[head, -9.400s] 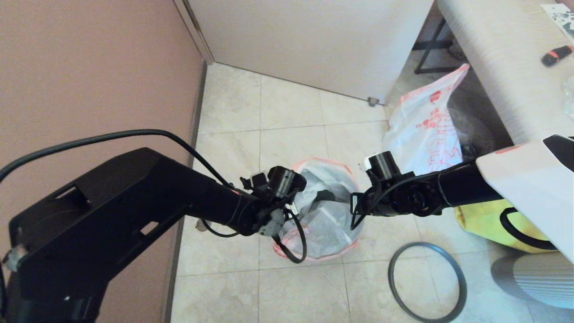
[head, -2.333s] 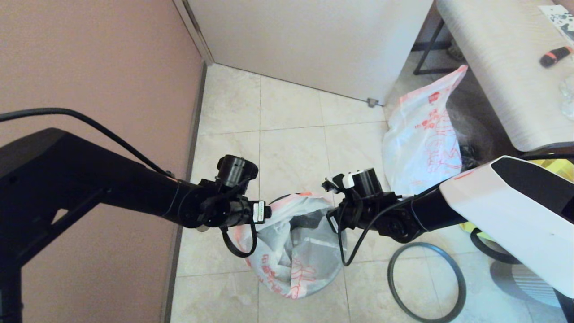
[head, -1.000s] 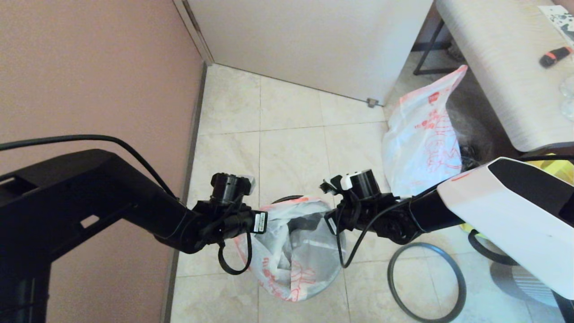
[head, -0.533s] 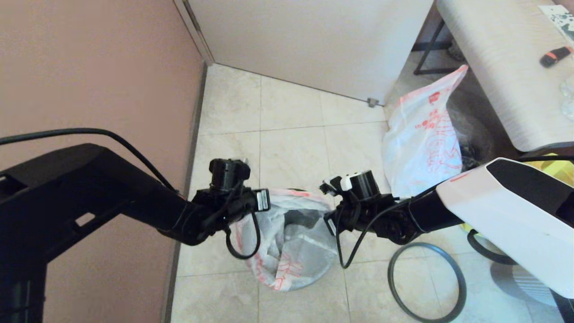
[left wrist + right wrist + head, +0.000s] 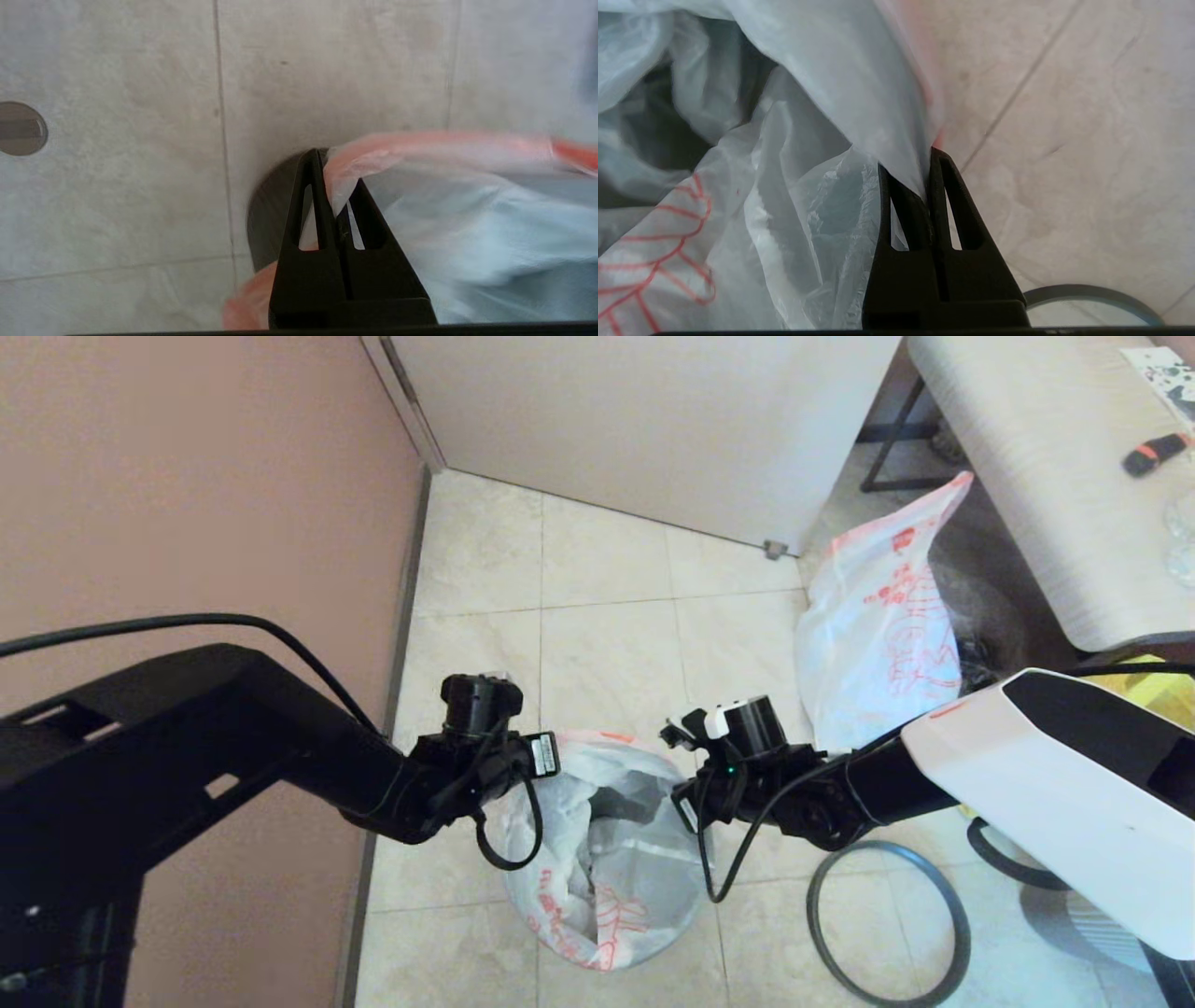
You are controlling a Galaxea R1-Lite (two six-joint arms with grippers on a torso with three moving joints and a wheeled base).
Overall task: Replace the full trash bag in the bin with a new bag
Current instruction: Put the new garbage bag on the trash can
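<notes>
The new bag (image 5: 597, 859), white with red print and a pink rim, hangs open between my two arms over the bin. My left gripper (image 5: 334, 175) is shut on the pink rim at one side. My right gripper (image 5: 915, 170) is shut on the rim at the other side. Crumpled clear plastic (image 5: 831, 205) shows inside the open mouth. The black bin (image 5: 266, 210) shows as a dark curve under the bag and is hidden in the head view. Its grey hoop (image 5: 887, 924) lies on the tiles to the right. The full trash bag (image 5: 878, 616) leans by the table.
A pink wall (image 5: 187, 504) runs close on the left and a white door (image 5: 653, 420) closes the back. The light table (image 5: 1027, 448) stands at the right, with a yellow bag (image 5: 1153, 677) partly behind my right arm. A round floor drain (image 5: 21, 128) sits near the wall.
Since 9.4 s ago both grippers have been fitting the new bag over the bin, so its printed sides now show. In the last half second it dropped a little toward me.
</notes>
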